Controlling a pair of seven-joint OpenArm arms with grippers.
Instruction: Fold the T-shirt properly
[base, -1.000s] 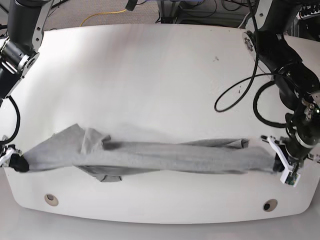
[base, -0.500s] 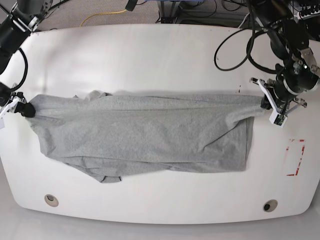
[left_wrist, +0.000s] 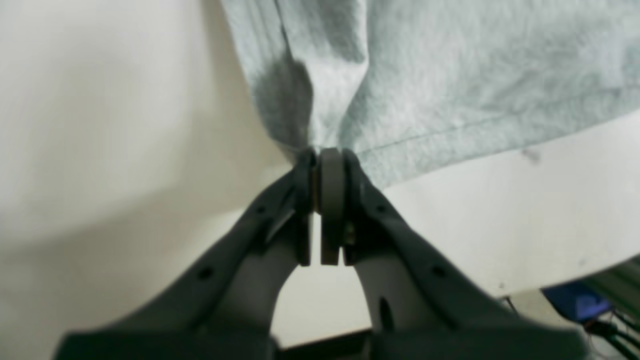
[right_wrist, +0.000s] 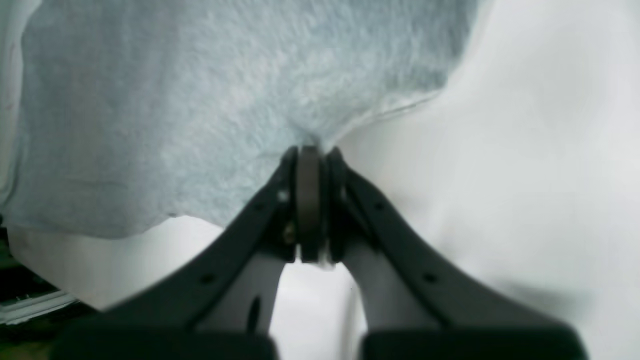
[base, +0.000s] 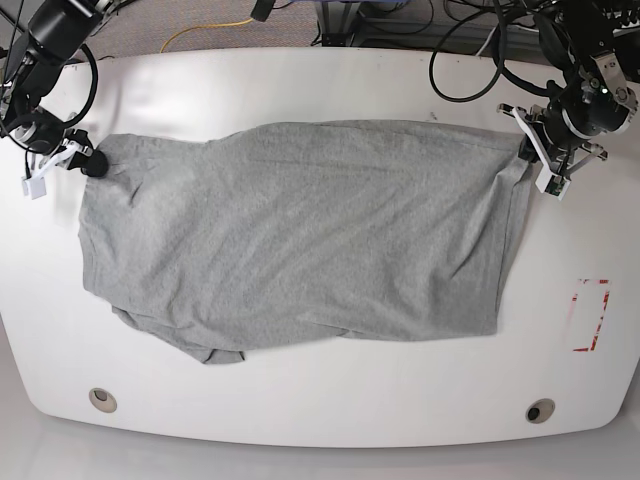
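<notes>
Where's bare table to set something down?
Bare: the front strip between the T-shirt and the two round holes, and the side beyond its left-arm edge, around the red marks. Crowded: both far corners, where shut grippers pinch cloth.

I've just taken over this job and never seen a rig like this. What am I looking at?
You have a two-armed robot over a white table. The base view faces it: the left arm appears on the right, the right arm on the left. The other two views come from cameras on the wrists. A grey shirt lies across the table, wrinkled. The left end effector and the right end effector are both closed on it, pinching its two far corners in the base view.
</notes>
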